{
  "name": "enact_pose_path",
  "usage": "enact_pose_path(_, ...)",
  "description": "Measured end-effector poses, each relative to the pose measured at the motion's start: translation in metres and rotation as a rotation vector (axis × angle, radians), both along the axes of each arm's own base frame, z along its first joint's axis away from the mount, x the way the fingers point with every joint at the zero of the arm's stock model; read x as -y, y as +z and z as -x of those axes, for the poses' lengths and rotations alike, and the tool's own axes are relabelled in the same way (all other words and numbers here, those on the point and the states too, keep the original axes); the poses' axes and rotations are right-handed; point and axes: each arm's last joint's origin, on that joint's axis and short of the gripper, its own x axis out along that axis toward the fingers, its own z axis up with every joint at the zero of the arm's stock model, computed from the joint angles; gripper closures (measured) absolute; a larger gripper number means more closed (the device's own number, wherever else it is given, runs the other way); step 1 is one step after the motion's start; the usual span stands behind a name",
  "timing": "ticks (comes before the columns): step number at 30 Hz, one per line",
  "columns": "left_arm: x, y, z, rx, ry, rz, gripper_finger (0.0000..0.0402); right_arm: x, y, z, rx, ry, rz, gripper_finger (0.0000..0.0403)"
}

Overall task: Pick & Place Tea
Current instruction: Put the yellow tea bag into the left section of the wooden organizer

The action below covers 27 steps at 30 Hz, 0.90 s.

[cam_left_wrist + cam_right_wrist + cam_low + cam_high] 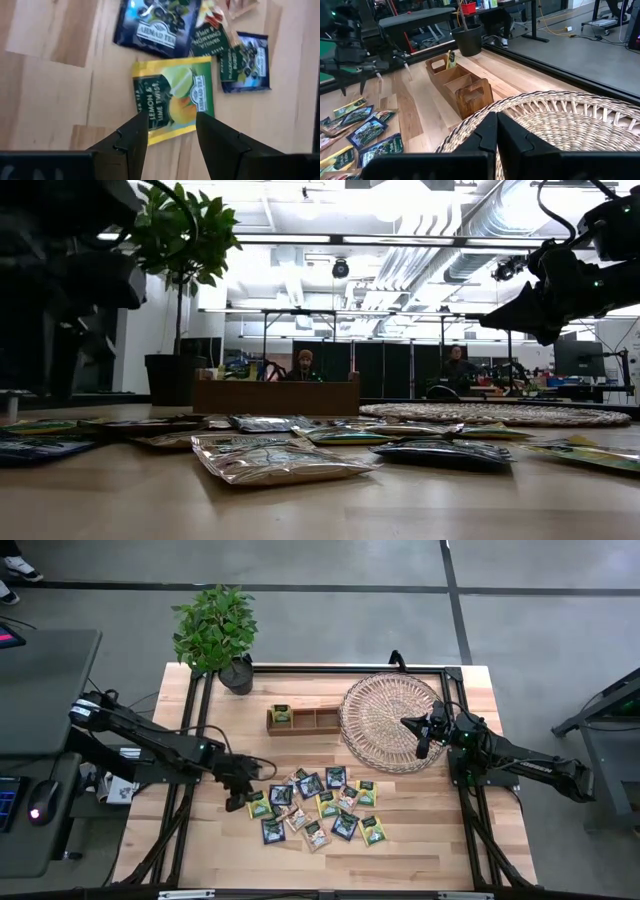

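Note:
Several small flat tea sachets [315,805], yellow-green, navy and beige, lie scattered on the wooden table near its middle. My left gripper [240,798] is open and hovers over a yellow-green lemon-and-lime sachet [172,97] at the pile's left edge. Its two fingers [135,135] stand over the sachet's near edge. One yellow-green sachet [282,716] stands in the left compartment of the wooden box [303,718]. My right gripper [420,745] is shut and empty above the round wicker tray [385,720]. The low view shows the right gripper [540,330] well clear of the tray.
A potted plant [218,635] stands at the table's far left corner, behind the box. A black frame rail [460,790] runs along the table's sides. Bare wood lies at the near edge [320,865]. People sit in the room beyond the table [305,365].

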Motion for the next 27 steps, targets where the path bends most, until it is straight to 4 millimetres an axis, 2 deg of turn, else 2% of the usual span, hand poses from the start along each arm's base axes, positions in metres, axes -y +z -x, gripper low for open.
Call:
enact_pose_path(11,-0.002,-0.001,0.0,0.023,0.004,-0.045,0.0238,0.0,0.0,0.0,0.0,0.0,0.0,0.0399)
enact_pose_path(23,-0.02,-0.001,-0.005,0.01,0.091,-0.005,0.0237,0.0,0.0,0.0,0.0,0.0,0.0,0.0396)
enact_pose_path(27,-0.023,-0.004,-0.006,-0.019,0.1,0.025,0.0211,0.0,0.0,0.0,0.0,0.0,0.0,0.0399)
